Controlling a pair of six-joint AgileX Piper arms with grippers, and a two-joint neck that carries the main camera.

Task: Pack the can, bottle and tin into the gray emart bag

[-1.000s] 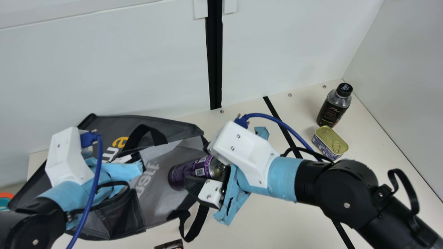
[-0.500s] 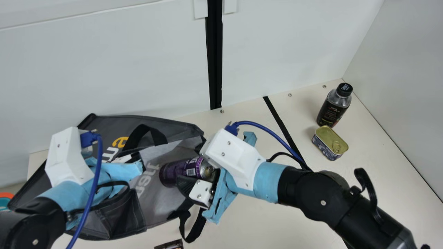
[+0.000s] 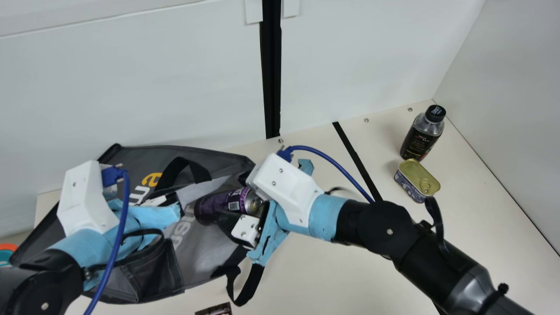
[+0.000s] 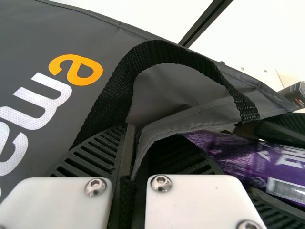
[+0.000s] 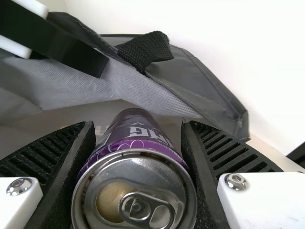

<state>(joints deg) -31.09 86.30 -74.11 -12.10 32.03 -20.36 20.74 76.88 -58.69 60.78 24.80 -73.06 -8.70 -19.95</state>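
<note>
Right fingers (image 3: 228, 222) against opposite sides of the can (image 3: 217, 204)

Can (image 3: 218, 204) in bag (image 3: 205, 157), tin (image 3: 413, 175) right of bag, bottle (image 3: 420, 138) behind tin

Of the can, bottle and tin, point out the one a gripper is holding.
The purple can: the right gripper holds it at the mouth of the gray bag, whereas the bottle and tin rest ungripped on the table.

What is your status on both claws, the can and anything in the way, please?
Left claw clamped on bag's edge. Right claw gripping can at bag's mouth. Bottle, tin outside. Strap by rim, possible snag.
</note>
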